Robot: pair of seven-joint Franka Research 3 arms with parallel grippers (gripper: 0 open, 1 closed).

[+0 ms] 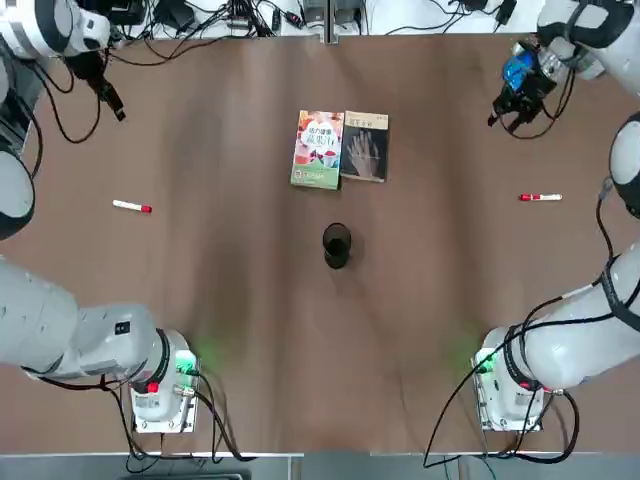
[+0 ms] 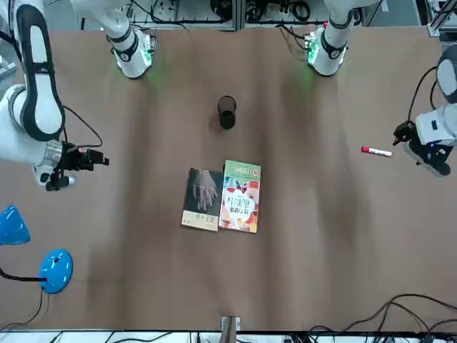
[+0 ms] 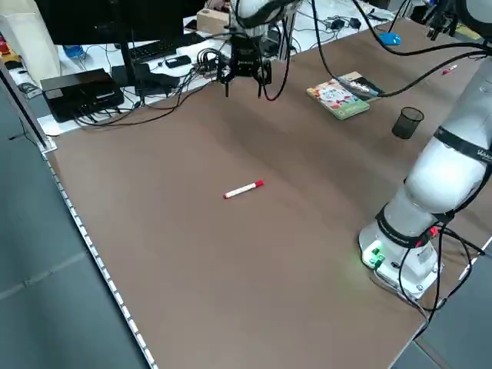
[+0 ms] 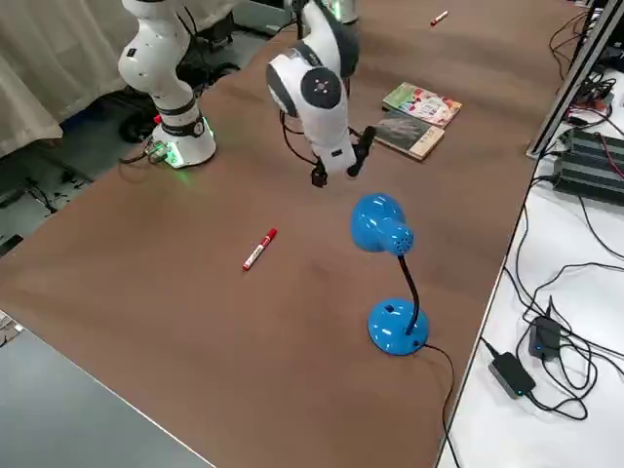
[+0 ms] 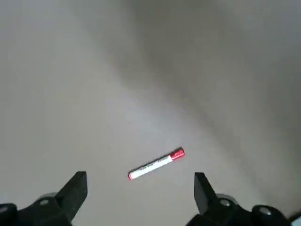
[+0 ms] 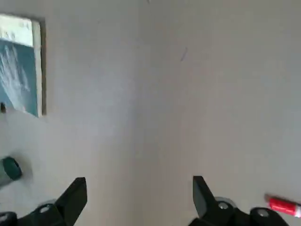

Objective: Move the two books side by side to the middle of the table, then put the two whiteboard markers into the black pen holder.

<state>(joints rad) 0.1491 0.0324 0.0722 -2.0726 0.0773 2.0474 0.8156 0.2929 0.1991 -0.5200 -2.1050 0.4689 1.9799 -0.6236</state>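
Note:
Two books lie side by side a little beyond the table's (image 1: 220, 300) middle: the colourful one (image 1: 318, 149) and the dark grey one (image 1: 365, 146). Nearer the arm bases, the black pen holder (image 1: 337, 246) stands upright. One whiteboard marker (image 1: 132, 207) lies at the left, the other marker (image 1: 541, 197) at the right. My left gripper (image 1: 112, 105) hangs open above the far left corner, with the left marker (image 5: 156, 164) below it and ahead of its fingers. My right gripper (image 1: 510, 110) is open over the far right, its marker (image 6: 282, 206) at the edge of its wrist view.
A blue desk lamp (image 4: 390, 244) stands on the table at the far right, its round base (image 2: 55, 270) near the far edge. Cables and electronics (image 3: 84, 91) lie beyond the far edge. Both arm bases (image 1: 160, 390) sit at the near edge.

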